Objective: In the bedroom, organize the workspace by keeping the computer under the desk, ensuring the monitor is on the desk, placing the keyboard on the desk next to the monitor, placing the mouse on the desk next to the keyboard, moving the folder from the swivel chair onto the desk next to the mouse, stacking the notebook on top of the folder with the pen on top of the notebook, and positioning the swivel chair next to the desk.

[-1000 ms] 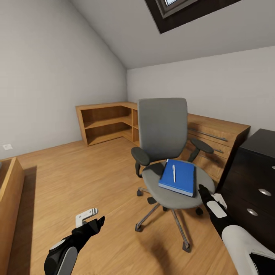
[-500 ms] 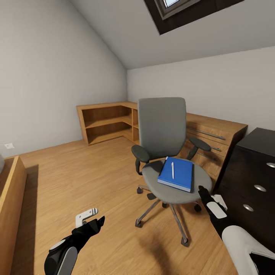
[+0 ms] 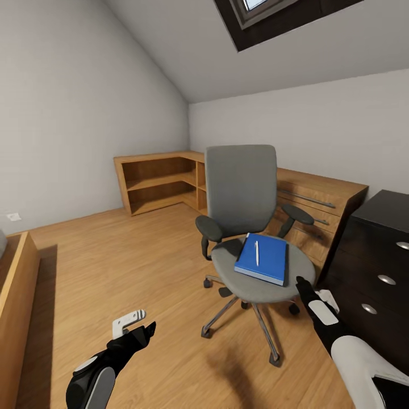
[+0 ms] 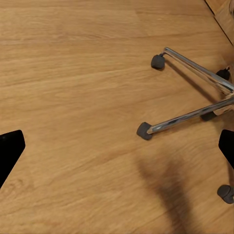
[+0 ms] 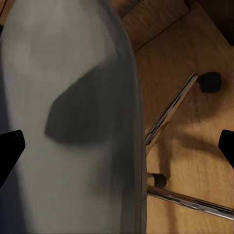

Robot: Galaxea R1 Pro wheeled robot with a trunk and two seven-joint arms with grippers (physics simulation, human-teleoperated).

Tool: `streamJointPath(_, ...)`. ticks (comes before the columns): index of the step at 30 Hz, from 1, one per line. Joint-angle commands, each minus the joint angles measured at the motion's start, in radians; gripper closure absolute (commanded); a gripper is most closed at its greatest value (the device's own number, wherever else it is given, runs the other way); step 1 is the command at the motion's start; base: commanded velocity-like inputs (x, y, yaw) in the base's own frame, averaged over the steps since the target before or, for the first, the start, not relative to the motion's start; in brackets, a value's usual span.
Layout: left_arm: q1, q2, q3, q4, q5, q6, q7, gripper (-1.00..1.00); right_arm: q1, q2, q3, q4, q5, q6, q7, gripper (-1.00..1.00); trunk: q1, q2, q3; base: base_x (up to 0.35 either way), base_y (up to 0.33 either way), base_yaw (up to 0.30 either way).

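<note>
Two open grippers, left gripper (image 3: 136,322) and right gripper (image 3: 316,291), hold nothing; the stiff, light-looking blue folder (image 3: 264,259) with the pen (image 3: 256,253) lies near the swivel chair (image 3: 250,227) seat's front edge, best pinched at an edge.

Walls: plain white, sloped ceiling (image 3: 170,51).
Window: dark-framed skylight (image 3: 267,14).
Floor: wood planks (image 3: 113,267).
Furniture: wooden corner shelving (image 3: 162,184); low drawers (image 3: 318,204), possibly a dresser.
</note>
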Motion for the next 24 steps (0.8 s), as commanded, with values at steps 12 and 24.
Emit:
streamJointPath(12,-0.001,0.000,-0.001,-0.001,0.009,-0.001,0.009,-1.00,0.000,-0.013,0.002,0.001,-0.011,-0.004,-0.003,-1.00,0.000,0.000,-0.001,0.096,0.000,0.000)
streamJointPath(24,-0.001,0.001,-0.001,-0.001,0.009,-0.002,0.009,-1.00,0.000,-0.015,0.002,0.000,-0.011,-0.004,-0.003,-1.00,0.000,0.000,-0.001,0.156,0.000,0.000)
